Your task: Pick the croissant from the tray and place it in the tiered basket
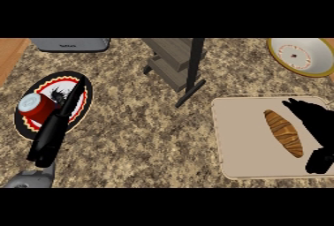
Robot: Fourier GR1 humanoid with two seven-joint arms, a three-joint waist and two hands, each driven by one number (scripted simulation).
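Note:
A brown croissant [284,133] lies lengthwise on the beige tray [229,141] at the right of the counter. My right hand [312,121] hovers over the tray just right of the croissant, fingers straight and spread, open, holding nothing. Its thumb sits lower, near the tray's front right corner. The tiered basket [171,62], with wooden shelves on a black post, stands at the back centre, well left of the tray. Over at the far left, my left hand [53,130] stretches open across a black plate.
A black plate [83,90] with red and white trim holds a red can [36,108] at the left. A white bowl [303,55] with a yellow rim sits at the back right. At the back left stands a grey appliance [70,44].

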